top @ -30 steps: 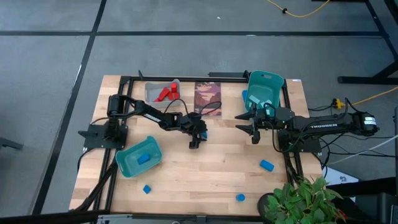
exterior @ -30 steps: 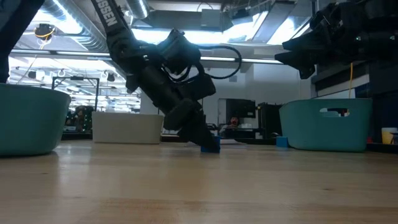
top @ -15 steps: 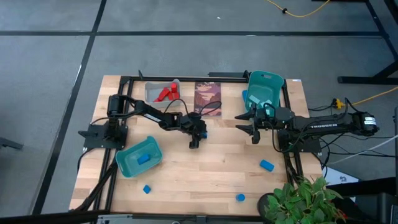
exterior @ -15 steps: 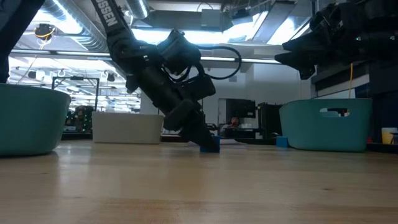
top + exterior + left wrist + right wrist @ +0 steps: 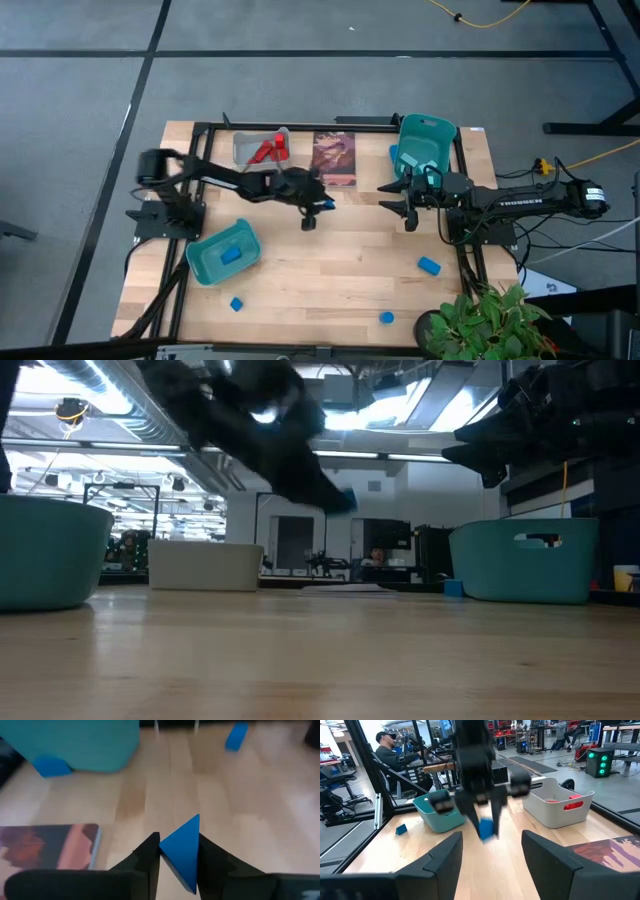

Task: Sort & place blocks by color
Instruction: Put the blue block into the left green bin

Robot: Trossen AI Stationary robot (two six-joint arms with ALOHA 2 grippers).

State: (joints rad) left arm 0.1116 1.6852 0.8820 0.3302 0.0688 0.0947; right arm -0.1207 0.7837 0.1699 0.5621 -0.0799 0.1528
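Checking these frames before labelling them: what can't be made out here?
- Left end effector, low view: motion-blurred, so its grip on the blue block is unclear there.
- Teal bin, high view: right arm covers part of its inside.
- Grey bin, low view: wall hides contents.
- Right end effector, high view: too small to judge.

Robotics laboratory: wooden table (image 5: pixel 330 270) framed by dark rails on grey carpet, open hall behind with ceiling strip lights (image 5: pixel 110 435), metal racks, workstations and a seated person (image 5: pixel 390 752).
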